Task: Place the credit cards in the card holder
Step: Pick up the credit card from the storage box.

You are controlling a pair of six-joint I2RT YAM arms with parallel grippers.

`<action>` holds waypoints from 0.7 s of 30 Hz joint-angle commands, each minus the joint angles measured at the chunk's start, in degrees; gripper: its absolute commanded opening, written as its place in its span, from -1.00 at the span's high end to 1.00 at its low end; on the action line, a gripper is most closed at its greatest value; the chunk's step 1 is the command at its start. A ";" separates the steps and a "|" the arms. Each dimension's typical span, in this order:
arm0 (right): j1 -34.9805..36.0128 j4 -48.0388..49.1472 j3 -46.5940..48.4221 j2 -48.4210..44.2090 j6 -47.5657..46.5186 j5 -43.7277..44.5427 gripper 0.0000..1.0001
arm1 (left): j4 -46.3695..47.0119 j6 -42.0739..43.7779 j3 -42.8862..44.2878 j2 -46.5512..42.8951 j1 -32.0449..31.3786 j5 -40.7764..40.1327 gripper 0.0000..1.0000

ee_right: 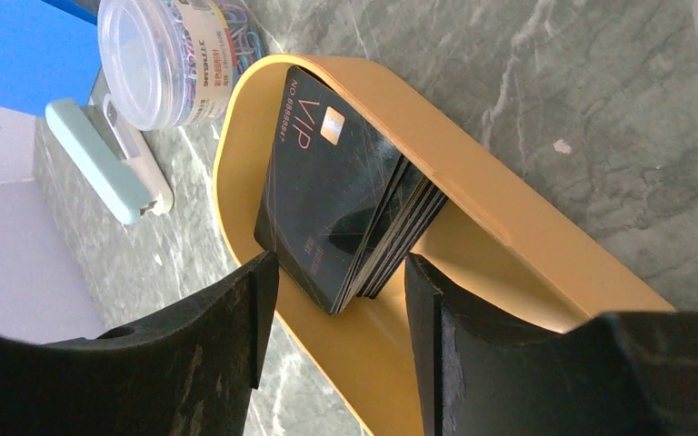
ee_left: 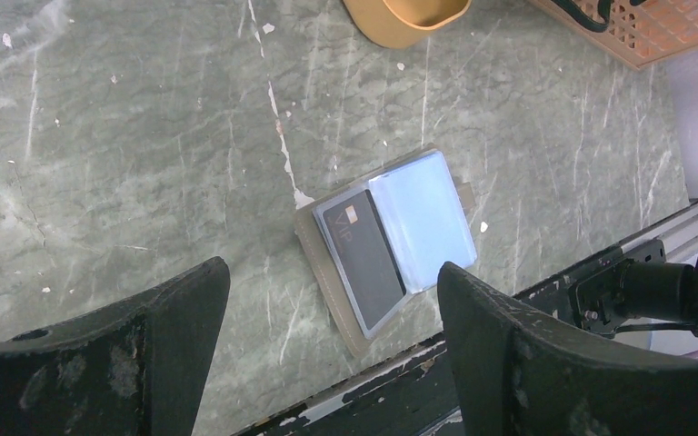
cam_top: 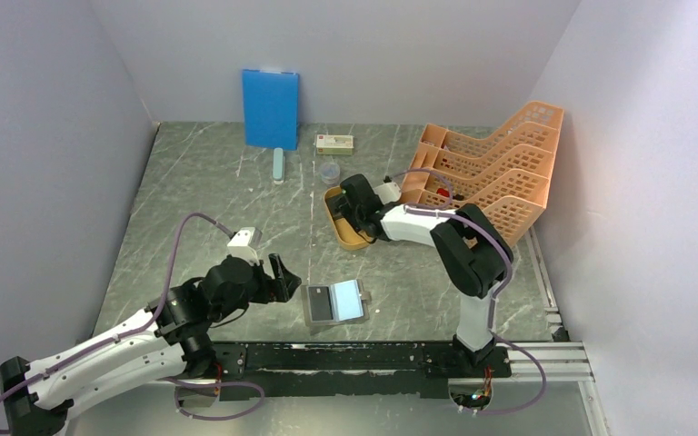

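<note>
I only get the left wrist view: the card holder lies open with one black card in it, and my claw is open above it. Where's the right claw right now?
Observer: The right claw is reaching into the orange tray, next to the orange file rack.
Operator: Any cards in that tray?
Observer: Yes. A stack of black credit cards leans against the tray's wall, with its lower end between the claw's jaws.
Operator: Anything crowding it?
Observer: A clear tub of paper clips stands right by the tray's far end.
</note>
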 commanded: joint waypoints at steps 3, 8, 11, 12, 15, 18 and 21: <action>0.12 -3.54 3.29 2.89 0.40 2.21 -0.11 | 0.42 -0.64 0.34 -0.82 -0.12 -0.64 -0.77; 0.14 -3.41 2.44 3.20 0.33 2.27 0.05 | 0.31 -0.68 0.41 -0.79 -0.17 -0.68 -0.77; 0.05 -3.95 2.39 3.94 0.30 2.26 0.10 | 0.32 -0.75 0.41 -0.54 -0.18 -0.66 -0.77; -0.02 -3.89 2.23 3.92 0.36 2.21 0.13 | 0.27 -0.78 0.51 -0.44 -0.13 -0.66 -0.77; 0.02 -2.87 0.83 3.30 0.39 2.04 0.22 | 0.07 -0.84 0.59 -0.33 -0.12 -0.65 -0.76; -0.10 -2.57 -0.22 2.34 0.13 2.12 0.31 | 0.10 -1.06 0.44 -0.65 -0.14 -0.74 -0.76; -0.09 -1.66 -1.92 0.96 -0.03 2.21 0.35 | 0.35 -1.42 0.16 -0.74 -0.17 -0.53 -0.76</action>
